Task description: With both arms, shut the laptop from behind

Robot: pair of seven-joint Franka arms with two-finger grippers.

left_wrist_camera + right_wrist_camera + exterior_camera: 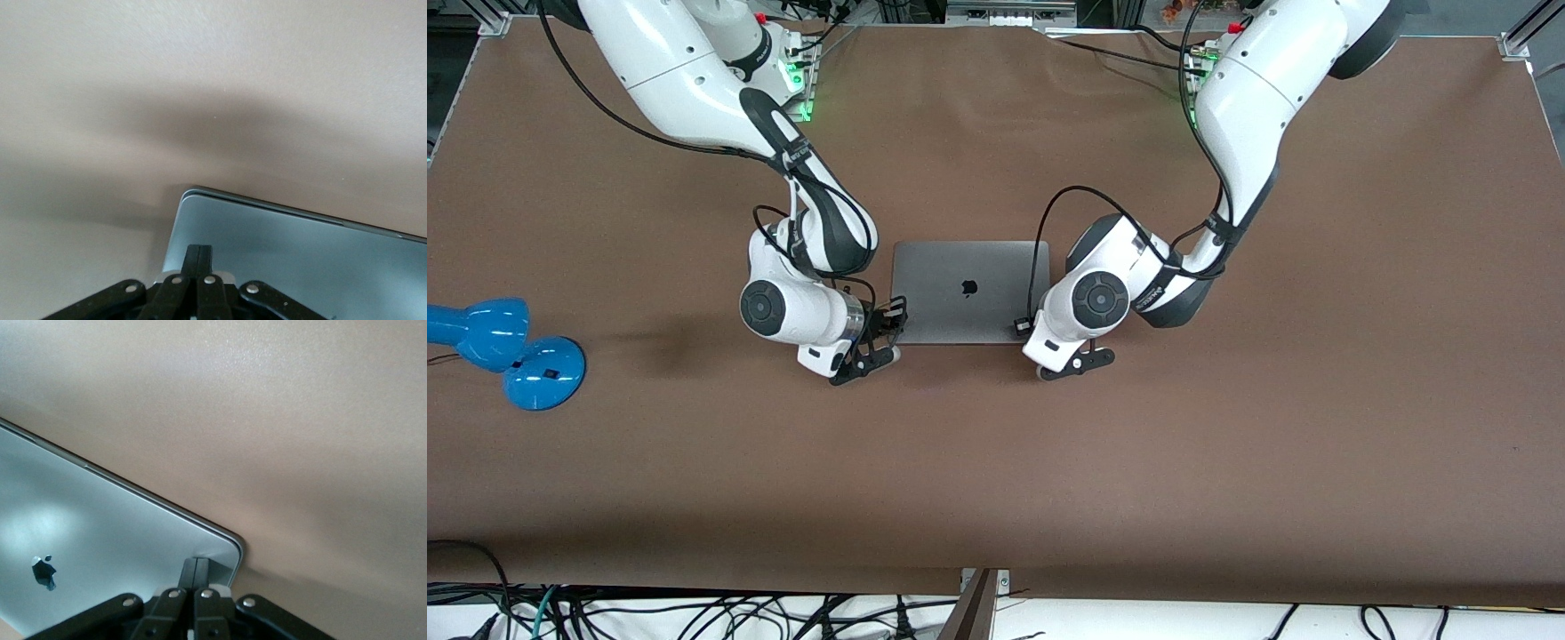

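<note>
With the laptop (970, 292) lying lid-up mid-table, your left gripper (199, 259) and right gripper (195, 573), both clenched empty, press its front corners, so stay flat on that stiff, slippery, scratch-prone metal lid.

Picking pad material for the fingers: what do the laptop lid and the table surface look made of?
Laptop lid: apparently grey metal, smooth matte-satin, with soft light patches showing in the right wrist view. Table: brown matte covering, perhaps paper or felt, without glare; the look leaves it open.
</note>
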